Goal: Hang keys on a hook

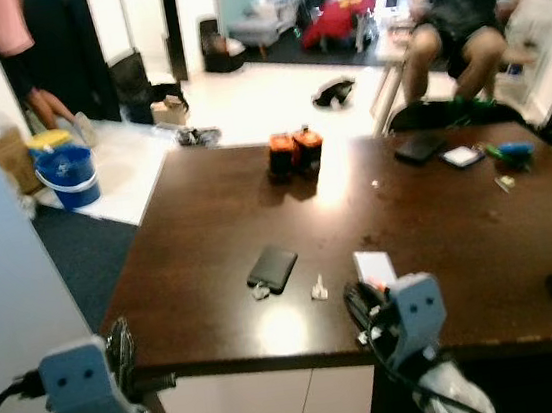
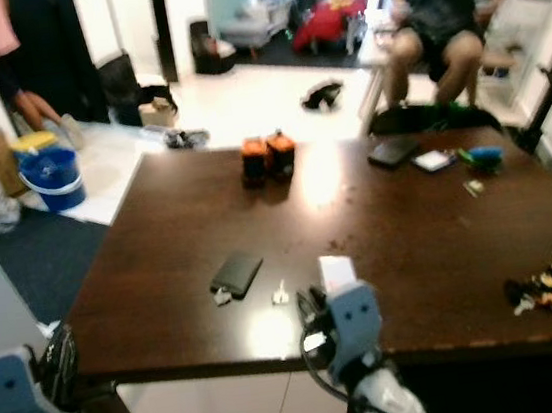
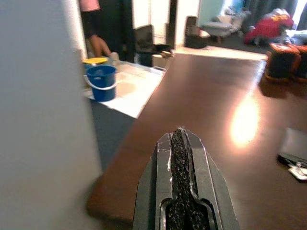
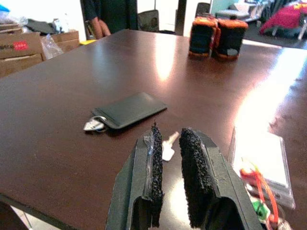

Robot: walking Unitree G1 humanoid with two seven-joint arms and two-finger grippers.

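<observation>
The task seems hardly begun, since the small pale key (image 4: 167, 149) lies on the dark brown wooden desk (image 1: 208, 225) just ahead of the narrowly parted, empty right tool (image 4: 169, 143), beside a dark flat leather key pouch (image 4: 130, 109), while the left tool (image 3: 179, 148) is closed.

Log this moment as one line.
left gripper: shut, table edge | right gripper: open, nearing key | dark pouch: on table

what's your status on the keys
Left gripper shut, at table edge. Right gripper open, empty, short of small key. Black key pouch untouched.
</observation>
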